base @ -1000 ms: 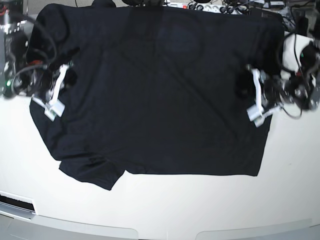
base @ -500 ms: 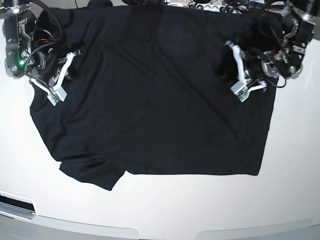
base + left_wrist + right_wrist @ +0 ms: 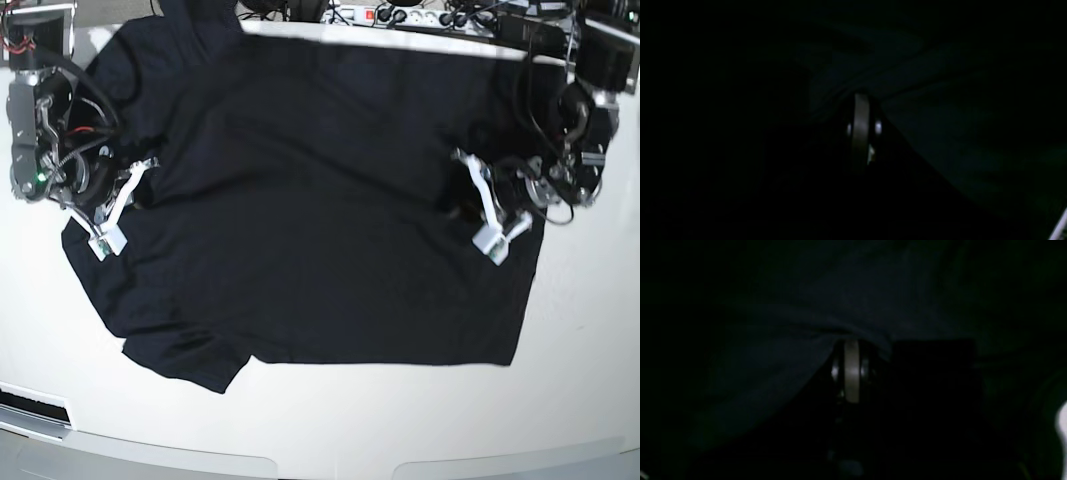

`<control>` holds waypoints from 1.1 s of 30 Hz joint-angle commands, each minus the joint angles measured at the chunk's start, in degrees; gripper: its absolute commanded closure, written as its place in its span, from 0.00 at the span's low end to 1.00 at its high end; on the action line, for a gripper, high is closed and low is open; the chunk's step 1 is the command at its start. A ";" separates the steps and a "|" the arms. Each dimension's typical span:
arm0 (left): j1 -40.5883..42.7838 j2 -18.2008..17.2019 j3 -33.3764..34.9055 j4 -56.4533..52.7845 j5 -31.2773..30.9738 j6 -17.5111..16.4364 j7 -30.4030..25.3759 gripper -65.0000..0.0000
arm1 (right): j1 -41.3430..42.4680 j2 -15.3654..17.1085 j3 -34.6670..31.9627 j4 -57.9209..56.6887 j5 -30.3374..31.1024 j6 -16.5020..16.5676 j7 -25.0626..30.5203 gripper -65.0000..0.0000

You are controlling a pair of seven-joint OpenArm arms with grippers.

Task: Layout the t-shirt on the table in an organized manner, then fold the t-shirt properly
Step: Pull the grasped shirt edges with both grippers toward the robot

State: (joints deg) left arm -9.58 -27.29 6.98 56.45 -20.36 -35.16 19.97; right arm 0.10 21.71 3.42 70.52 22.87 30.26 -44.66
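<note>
The t-shirt (image 3: 310,200) lies spread across most of the table (image 3: 320,420), a broad black sheet with its near hem running roughly straight from the lower left to the lower right of the base view. At the near left corner the cloth is bunched into a small folded flap, with creases around it. The far edge reaches close to the table's back rim, and at the upper left a piece of the fabric rises above the rest of that edge. Both side edges sit close to the arms.

The left gripper (image 3: 492,215) is at the shirt's edge on the right of the base view, its white fingers closed together on the cloth. In the left wrist view the picture is almost black; the left gripper (image 3: 862,100) shows as a pale strip pinched shut, and dark shirt folds (image 3: 940,126) pull away from it up and to the right.

The right gripper (image 3: 112,215) is at the opposite edge, on the left of the base view, fingers likewise together on the fabric. Its wrist view is just as dark: the right gripper (image 3: 851,343) shows as a pale closed strip with shirt cloth (image 3: 773,356) draped over and around its tip.

Cables and a power strip (image 3: 400,15) lie beyond the table's far rim.
</note>
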 commanded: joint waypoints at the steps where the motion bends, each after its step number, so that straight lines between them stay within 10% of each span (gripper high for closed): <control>1: -1.97 -0.79 -0.26 -1.51 3.43 1.99 1.81 1.00 | 1.46 0.92 0.20 0.44 -1.53 -0.52 0.17 1.00; 11: -12.66 1.90 -0.26 -13.05 4.44 -2.21 -2.86 1.00 | 6.56 1.01 0.22 0.44 -5.79 -4.76 4.37 1.00; 17: -14.69 0.55 -0.48 -8.35 -11.10 -4.84 13.42 1.00 | 8.96 3.56 0.39 2.47 2.84 2.34 -0.33 1.00; 23: -12.59 -3.72 -3.30 -3.26 -26.64 -4.84 26.62 1.00 | 3.67 4.96 2.93 9.49 10.03 2.67 -6.23 1.00; 33: 2.71 -7.19 -30.45 -0.92 -30.95 -4.84 28.52 1.00 | -14.03 4.63 10.97 20.81 17.64 5.79 -6.21 1.00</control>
State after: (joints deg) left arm -6.11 -33.30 -23.38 54.81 -50.41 -39.53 49.06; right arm -14.35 25.39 13.89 90.41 39.59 35.68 -51.68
